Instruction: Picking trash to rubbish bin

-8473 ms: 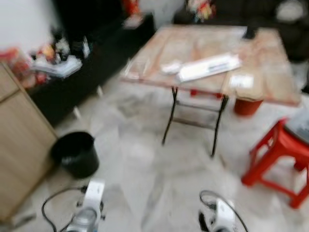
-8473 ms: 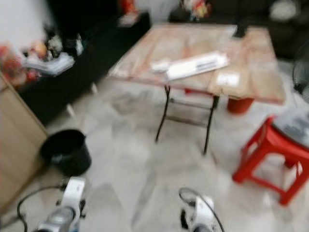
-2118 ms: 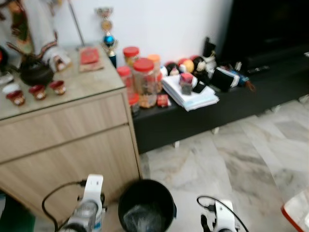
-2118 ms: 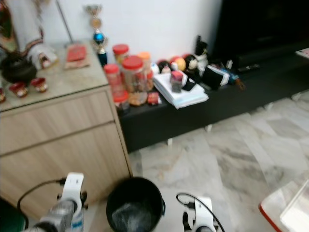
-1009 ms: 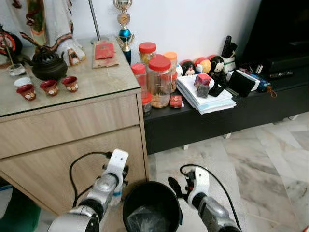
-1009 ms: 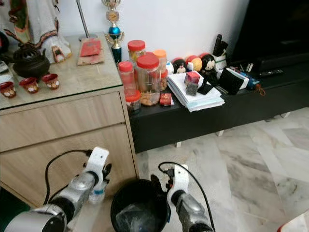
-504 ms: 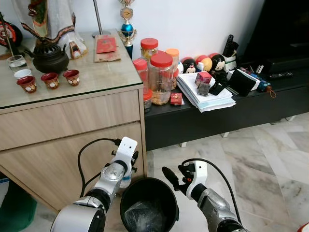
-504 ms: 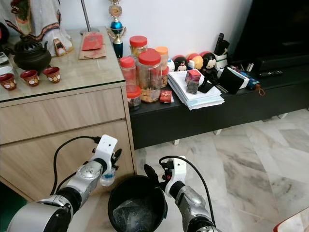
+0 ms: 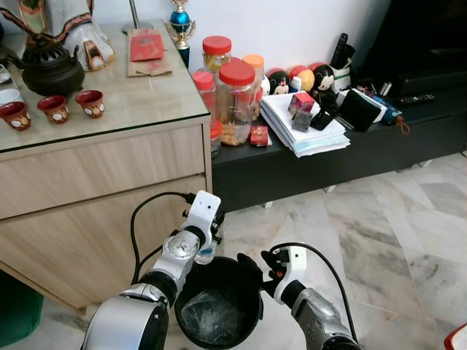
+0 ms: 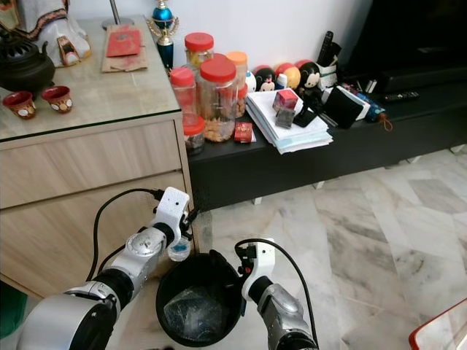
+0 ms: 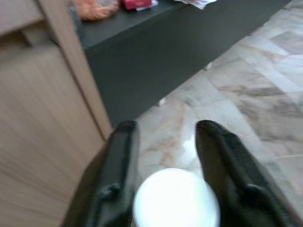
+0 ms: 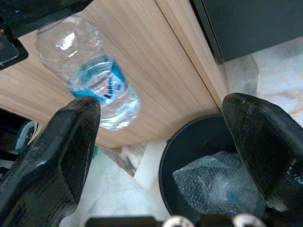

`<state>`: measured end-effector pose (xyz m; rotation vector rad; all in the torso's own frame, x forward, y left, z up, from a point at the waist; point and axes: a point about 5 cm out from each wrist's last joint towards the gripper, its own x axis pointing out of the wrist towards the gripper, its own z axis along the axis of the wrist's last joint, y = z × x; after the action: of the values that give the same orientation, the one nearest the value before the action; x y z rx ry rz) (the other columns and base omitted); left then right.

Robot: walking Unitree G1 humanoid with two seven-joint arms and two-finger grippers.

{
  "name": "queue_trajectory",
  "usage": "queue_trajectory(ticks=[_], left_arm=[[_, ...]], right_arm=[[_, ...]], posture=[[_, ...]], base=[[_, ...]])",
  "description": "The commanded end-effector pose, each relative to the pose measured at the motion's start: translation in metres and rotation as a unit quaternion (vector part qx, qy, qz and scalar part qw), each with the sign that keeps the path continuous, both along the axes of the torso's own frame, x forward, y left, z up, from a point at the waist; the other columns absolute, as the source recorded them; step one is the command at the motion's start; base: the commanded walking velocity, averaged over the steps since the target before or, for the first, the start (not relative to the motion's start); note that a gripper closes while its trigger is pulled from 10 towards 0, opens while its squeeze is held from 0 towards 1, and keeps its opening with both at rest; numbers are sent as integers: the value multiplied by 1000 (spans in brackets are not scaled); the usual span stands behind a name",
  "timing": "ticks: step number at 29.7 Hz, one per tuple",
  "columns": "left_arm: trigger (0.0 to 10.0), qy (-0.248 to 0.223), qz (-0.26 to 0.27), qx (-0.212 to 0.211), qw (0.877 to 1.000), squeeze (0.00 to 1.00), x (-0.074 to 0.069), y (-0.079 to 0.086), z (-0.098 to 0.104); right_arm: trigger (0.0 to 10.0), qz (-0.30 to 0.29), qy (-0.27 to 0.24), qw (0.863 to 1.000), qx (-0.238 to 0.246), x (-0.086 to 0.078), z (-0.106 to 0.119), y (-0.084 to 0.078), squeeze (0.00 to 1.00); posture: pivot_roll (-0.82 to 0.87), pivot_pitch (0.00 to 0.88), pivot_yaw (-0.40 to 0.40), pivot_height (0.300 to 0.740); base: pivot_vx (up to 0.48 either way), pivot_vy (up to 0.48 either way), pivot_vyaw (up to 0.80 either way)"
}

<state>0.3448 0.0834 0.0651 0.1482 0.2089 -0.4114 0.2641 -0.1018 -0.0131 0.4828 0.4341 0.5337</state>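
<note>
Marble floor point(image 9: 408, 233); black bin point(image 9: 219, 306) stands on it.

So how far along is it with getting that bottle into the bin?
Nearly there. The black bin already holds some crumpled clear plastic. The left gripper holds the plastic bottle at the bin's rim; the right gripper hovers open. Left: release it inside.

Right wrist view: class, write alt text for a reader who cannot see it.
A clear plastic bottle with a blue label hangs gripped in the left tool beside a wooden cabinet, just above and beside a black bin holding crumpled clear plastic. The right tool's two black fingers, spread apart, frame the scene.
</note>
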Motion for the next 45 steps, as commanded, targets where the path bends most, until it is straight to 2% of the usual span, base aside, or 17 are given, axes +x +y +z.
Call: queue_trajectory(ticks=[1, 11, 12, 13, 16, 20, 21, 22, 23, 25, 26, 27, 28, 30, 36, 40, 45], left_arm=[[10000, -16, -12, -6, 1000, 1000, 3, -5, 8], [10000, -9, -13, -4, 1000, 1000, 2, 0, 4], [10000, -6, -11, 2, 1000, 157, 0, 2, 1], [10000, -3, -9, 7, 1000, 0, -1, 4, -1], [10000, 8, 1, 21, 1000, 0, -5, 10, -9], [10000, 42, 46, 46, 997, 0, -16, 34, -29], [10000, 53, 67, 54, 995, 0, -22, 45, -37], [10000, 53, 67, 54, 995, 0, -22, 45, -37], [10000, 74, 96, 66, 990, 0, -33, 62, -50], [10000, 79, 102, 69, 989, 0, -36, 66, -53], [10000, 100, 125, 76, 984, 0, -46, 79, -64], [10000, 131, 158, 89, 975, 0, -62, 97, -78], [10000, 131, 158, 89, 975, 0, -62, 97, -78], [10000, 170, 201, 91, 961, 0, -84, 116, -95], [10000, 203, 215, 109, 949, 0, -105, 129, -108], [10000, 246, 242, 107, 932, 0, -125, 137, -121], [10000, 253, 248, 99, 930, 0, -129, 131, -125]], right_arm=[[10000, 3, 7, 1000, 2, -3, -2, 2, 0], [10000, -2, 16, 1000, -3, -5, -5, 1, 0], [10000, -9, 22, 1000, -8, -7, -7, -2, 0], [10000, -12, 26, 1000, -11, -8, -9, -3, 0], [10000, -19, 35, 999, -27, -11, -13, -6, 0], [10000, -35, 49, 995, -73, -17, -21, -12, 0], [10000, -49, 57, 994, -84, -19, -23, -16, 0], [10000, -49, 57, 994, -84, -19, -23, -16, 0], [10000, -73, 65, 988, -116, -21, -27, -23, 0], [10000, -80, 66, 987, -125, -22, -28, -25, 0], [10000, -104, 80, 979, -155, -25, -32, -34, 0], [10000, -139, 99, 964, -201, -30, -38, -47, 0], [10000, -139, 99, 964, -201, -30, -38, -47, 0], [10000, -173, 130, 948, -232, -41, -46, -61, 0], [10000, -190, 148, 942, -235, -50, -51, -68, 0], [10000, -182, 183, 935, -241, -65, -61, -70, 0], [10000, -184, 193, 931, -248, -70, -64, -69, 0]], posture=[[-121, 149, -50, 740], [-110, 133, -36, 740], [-109, 129, -33, 740], [-108, 125, -31, 740], [-101, 111, -25, 740], [-92, 91, -13, 740], [-90, 80, -9, 740], [-90, 80, -9, 740], [-86, 71, -6, 740], [-86, 71, -6, 740], [-75, 49, 4, 740], [-70, 41, 8, 740], [-70, 41, 8, 740], [-60, 26, 13, 740], [-62, 16, 19, 740], [-64, 15, 22, 740], [-61, 21, 13, 740]], base=[[0, 0, 0], [0, 0, 0], [0, 0, 0], [0, 0, 0], [0, 0, 0], [0, 0, 0], [0, 0, 0], [0, 0, 0], [0, 0, 0], [0, 0, 0], [0, 0, 0], [0, 0, 0], [0, 0, 0], [0, 0, 0], [0, 0, 0], [0, 0, 0], [0, 0, 0]])
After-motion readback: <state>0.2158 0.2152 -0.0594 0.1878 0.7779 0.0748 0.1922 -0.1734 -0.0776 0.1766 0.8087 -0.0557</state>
